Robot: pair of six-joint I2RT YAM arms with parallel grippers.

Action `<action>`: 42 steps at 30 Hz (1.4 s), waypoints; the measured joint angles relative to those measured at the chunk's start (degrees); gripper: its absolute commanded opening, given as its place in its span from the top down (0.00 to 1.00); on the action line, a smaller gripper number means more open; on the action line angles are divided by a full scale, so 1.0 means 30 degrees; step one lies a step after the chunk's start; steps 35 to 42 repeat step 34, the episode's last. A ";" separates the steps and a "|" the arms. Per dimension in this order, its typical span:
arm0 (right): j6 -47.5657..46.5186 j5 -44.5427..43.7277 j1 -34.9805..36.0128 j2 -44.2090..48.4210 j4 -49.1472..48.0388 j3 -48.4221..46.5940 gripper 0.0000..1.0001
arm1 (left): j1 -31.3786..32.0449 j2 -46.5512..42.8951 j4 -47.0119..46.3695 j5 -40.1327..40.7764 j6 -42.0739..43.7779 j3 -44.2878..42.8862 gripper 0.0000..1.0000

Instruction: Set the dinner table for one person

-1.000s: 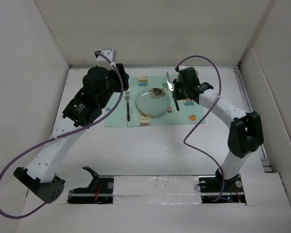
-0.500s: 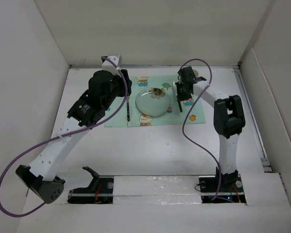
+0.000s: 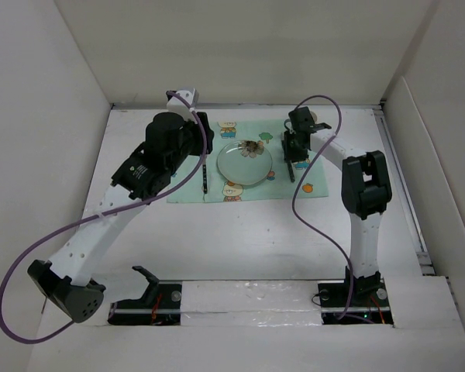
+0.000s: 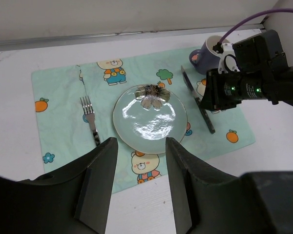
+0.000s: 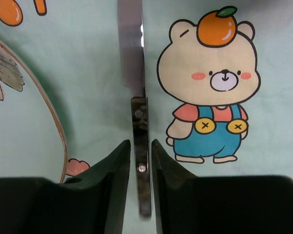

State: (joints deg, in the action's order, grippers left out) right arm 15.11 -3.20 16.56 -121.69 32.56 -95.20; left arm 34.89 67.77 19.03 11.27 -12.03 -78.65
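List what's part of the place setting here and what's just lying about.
Part of the job:
dinner table, placemat, plate, fork left of the plate, knife right of it, mug at the mat's far right corner.

Just there:
purple cable, small black bracket at the near edge, white side walls.

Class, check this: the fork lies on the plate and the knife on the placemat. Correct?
No: the fork lies on the placemat beside the plate, not on the plate; the left wrist view shows it. The knife does lie on the placemat.
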 measured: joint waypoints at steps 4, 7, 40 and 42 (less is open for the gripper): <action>0.0044 0.0007 0.0000 0.0044 0.0000 0.0073 0.61 | 0.0000 0.0189 0.0029 -0.0044 -0.0160 0.0000 0.59; 0.0051 0.0044 0.0000 0.0481 0.0007 0.0452 0.60 | 0.0000 0.0211 0.0066 -0.0044 -0.0262 0.0000 0.59; 0.3541 -0.1880 -0.2091 2.3350 -0.5282 0.5282 0.32 | -0.0073 -0.4444 -0.1705 0.6630 -0.1501 -0.2455 0.37; 0.3541 -0.1880 -0.2091 2.3350 -0.5282 0.5282 0.32 | -0.0073 -0.4444 -0.1705 0.6630 -0.1501 -0.2455 0.37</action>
